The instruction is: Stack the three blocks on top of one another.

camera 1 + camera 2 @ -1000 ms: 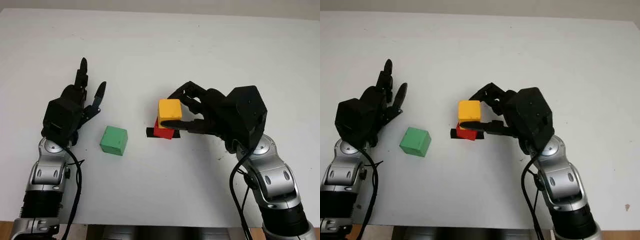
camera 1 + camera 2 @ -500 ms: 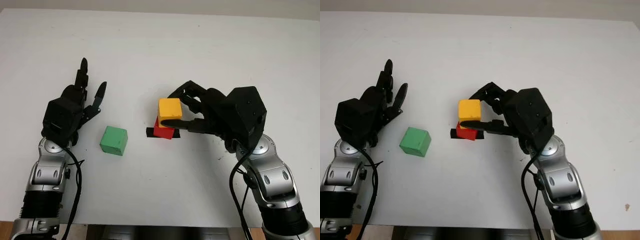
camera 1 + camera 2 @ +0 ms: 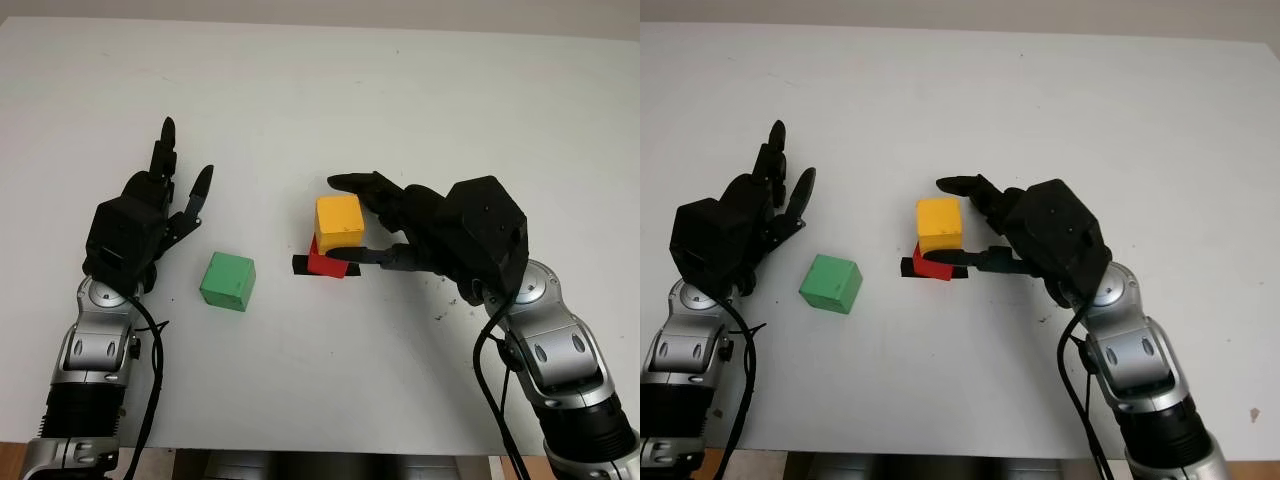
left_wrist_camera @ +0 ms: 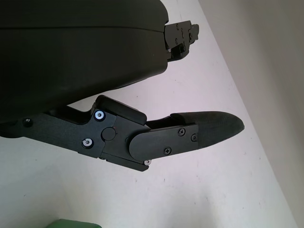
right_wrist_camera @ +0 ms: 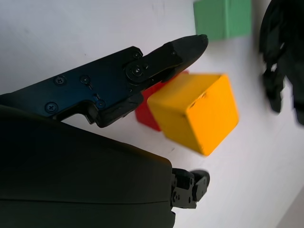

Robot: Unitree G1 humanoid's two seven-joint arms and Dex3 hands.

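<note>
Since the earlier frame the right hand (image 3: 400,225) has been opened: upper fingers (image 3: 352,182) lifted off the yellow block (image 3: 339,220), nothing gripped now. Thumb is still seen low beside the stack, contact cannot be told. Yellow block is left sitting on the red block (image 3: 325,262), slightly skewed, mid-bench (image 3: 400,80). A black patch (image 3: 301,265) is seen under the red block. Green block (image 3: 228,280) is unmoved, alone on the bench, left of the stack and well apart. Left hand (image 3: 150,205) is held open just behind-left of the green block, nothing gripped, unchanged.
</note>
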